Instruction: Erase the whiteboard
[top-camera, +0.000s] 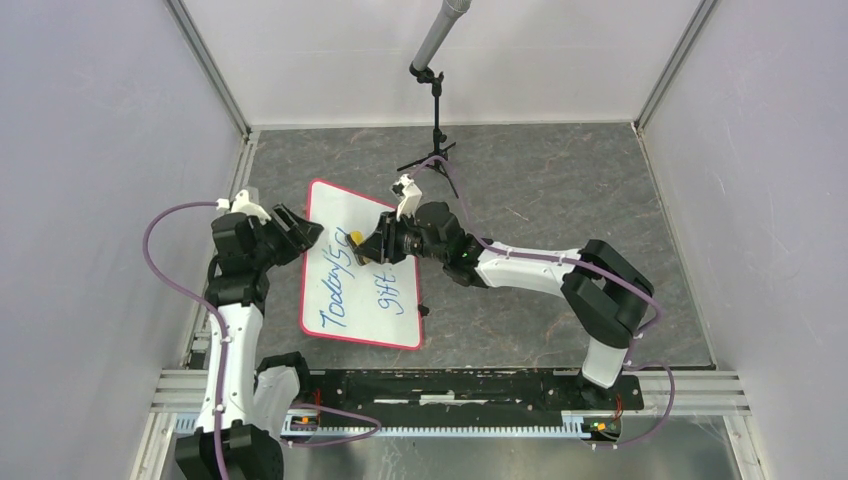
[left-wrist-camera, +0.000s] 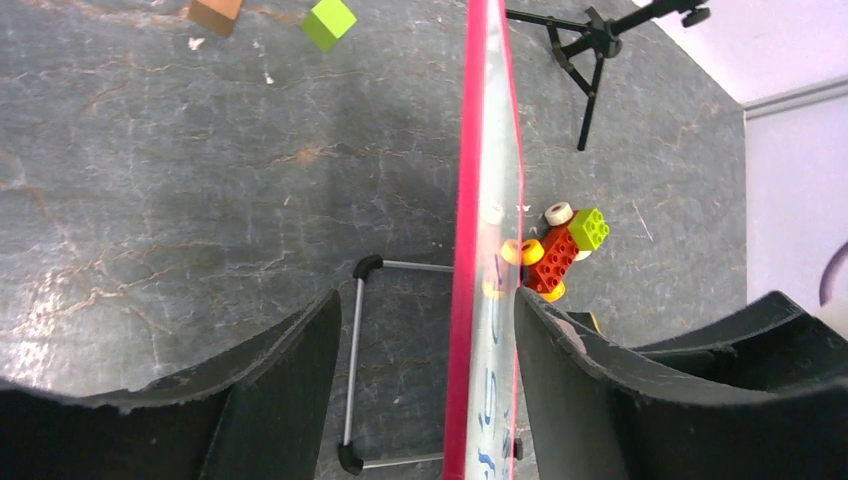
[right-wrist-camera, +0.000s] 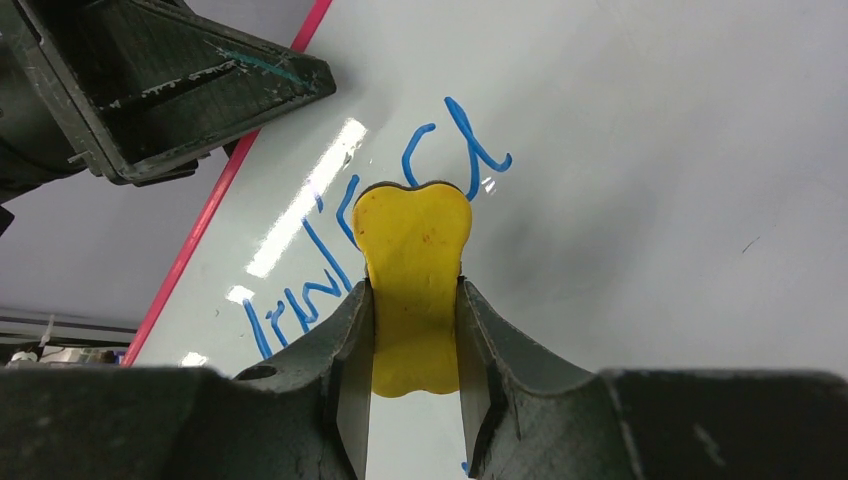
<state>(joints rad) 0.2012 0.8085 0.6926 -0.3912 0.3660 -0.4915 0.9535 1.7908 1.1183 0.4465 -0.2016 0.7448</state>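
Whiteboard (top-camera: 390, 305) sits just ahead of the arm bases on the worktop (top-camera: 560, 190). It looks propped on a wire stand (left-wrist-camera: 355, 370), and nearly all its blue writing (top-camera: 345, 290) is unwiped. At the board's left long edge the left pincer (top-camera: 303, 232) straddles the red rim, jaws apart. The finger on the written side looks to touch, the other stands off w/ a gap, so it's steadying, not clamping. On the board's face, toward its far end, the right pincer (top-camera: 368, 248) is clamped on a yellow eraser (right-wrist-camera: 413, 250), tip on the top letters. I'd say wiping is barely begun. To do it well: keep the eraser flat & pressed, make overlapping strokes along each line, and go gently so the board isn't tipped. Beyond the board's far edge is a mic tripod (top-camera: 432, 150), so steer clear
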